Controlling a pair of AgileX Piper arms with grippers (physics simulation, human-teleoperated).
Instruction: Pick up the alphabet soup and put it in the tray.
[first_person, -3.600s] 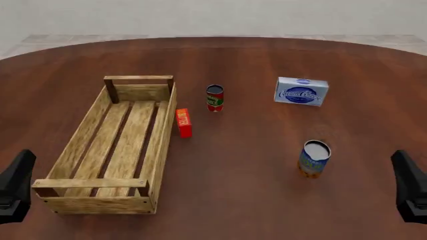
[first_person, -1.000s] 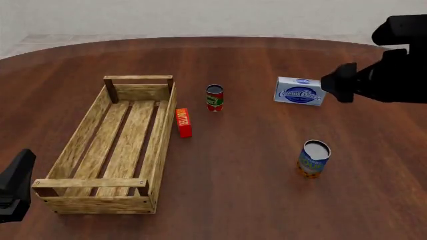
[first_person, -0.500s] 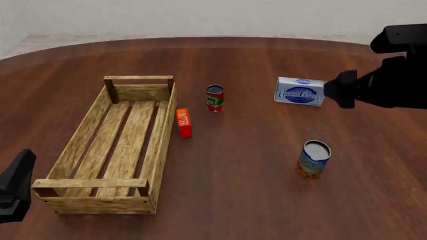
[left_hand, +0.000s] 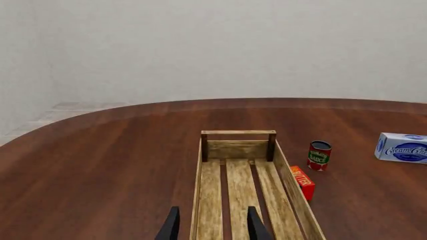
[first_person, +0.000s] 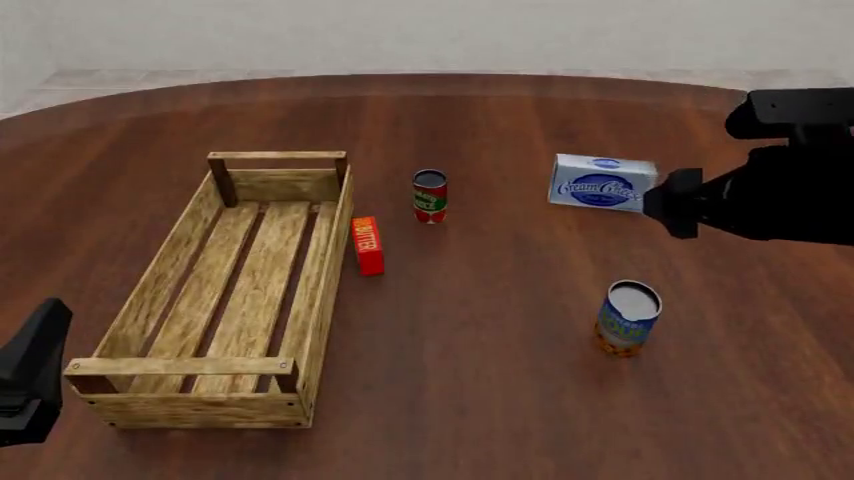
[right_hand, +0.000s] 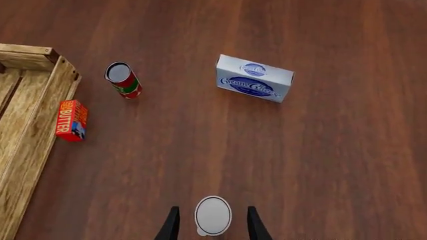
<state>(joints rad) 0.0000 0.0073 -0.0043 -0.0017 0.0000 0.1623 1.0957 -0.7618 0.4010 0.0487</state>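
Note:
The alphabet soup (first_person: 629, 318) is a blue can with an orange lower band and a silver top, standing upright on the table at the right. In the right wrist view its silver top (right_hand: 213, 215) shows from above, between the spread fingers of my right gripper (right_hand: 212, 222), which is open and well above it. My right arm (first_person: 767, 195) hangs over the table beyond the can. The tray (first_person: 234, 290) is a long light-wood crate on the left, with nothing in it. My left gripper (left_hand: 212, 229) is open and empty at the tray's near end.
A small red-and-green can (first_person: 430, 195) stands right of the tray's far end. A red butter box (first_person: 367, 245) lies against the tray's right rail. A white-and-blue cream cheese box (first_person: 603, 182) lies beyond the soup, close under the right arm.
My right arm rose from the near right corner and swung over the table. In the last second it has sunk a little and drifted toward the soup. Nothing else moved.

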